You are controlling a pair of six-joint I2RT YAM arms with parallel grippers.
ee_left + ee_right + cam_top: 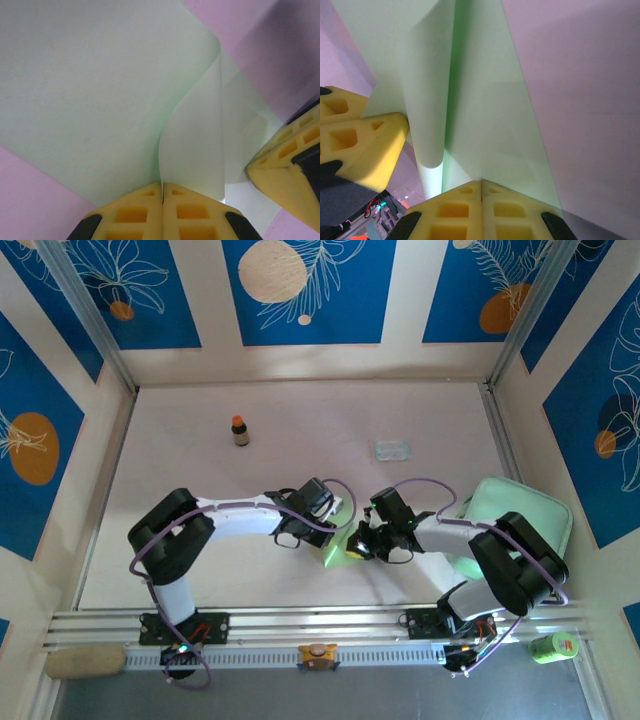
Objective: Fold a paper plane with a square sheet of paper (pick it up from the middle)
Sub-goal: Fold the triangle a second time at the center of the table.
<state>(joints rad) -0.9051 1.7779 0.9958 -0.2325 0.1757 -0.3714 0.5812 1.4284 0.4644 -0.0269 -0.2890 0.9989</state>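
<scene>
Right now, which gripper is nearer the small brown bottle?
Left. The left gripper, shut on the green paper, sits right of the bottle, toward the bases. The right gripper, also pinching the paper, lies further right and closer to the bases.

Pale green sheet of paper [90,100], yellow jaws, pinkish worktop [180,440], blue wall panels [350,315] patterned with white leaf outlines.

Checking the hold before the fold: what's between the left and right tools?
The paper: the left tool and right tool each pinch it, as both wrist views show.
</scene>
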